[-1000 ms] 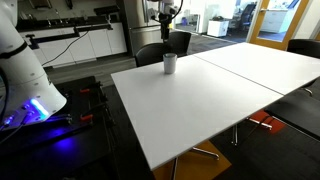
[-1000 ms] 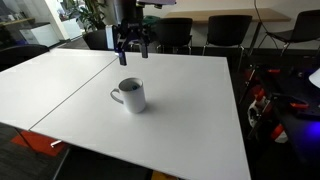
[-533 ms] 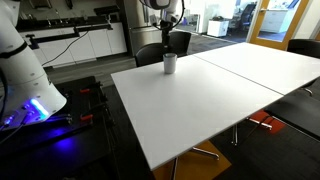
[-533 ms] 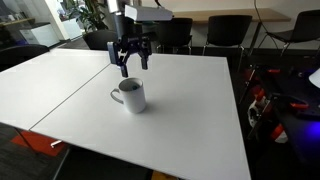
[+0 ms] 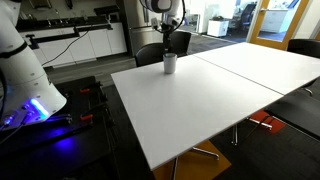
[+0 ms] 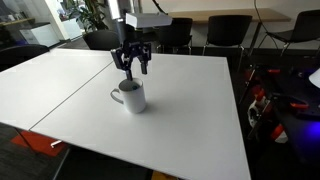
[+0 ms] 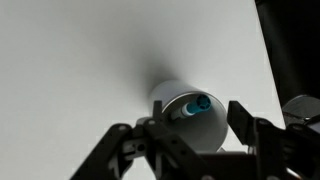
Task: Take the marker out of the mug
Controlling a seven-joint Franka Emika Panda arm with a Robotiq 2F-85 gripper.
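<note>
The small grey-white mug [image 6: 129, 95] stands on the white table [image 6: 180, 110]; it shows far off in an exterior view [image 5: 170, 63] too. In the wrist view the mug [image 7: 188, 128] is seen from above, and the marker [image 7: 195, 105] leans inside it, its blue-green end near the rim. The marker hardly shows in the exterior views. My gripper [image 6: 132, 68] hangs open just above the mug, and it shows small above the mug in the far exterior view [image 5: 167, 44]. In the wrist view its fingers [image 7: 243, 122] stand either side of the mug, empty.
Black chairs [image 6: 224, 32] stand behind the table's far edge, and another chair [image 5: 163, 52] stands behind the mug. A seam [image 6: 75, 85] splits the tabletop. My arm's base [image 5: 25, 75] with blue light stands beside the table.
My gripper has come down and a little nearer, from well above the table to just over the mug. The mug has not moved.
</note>
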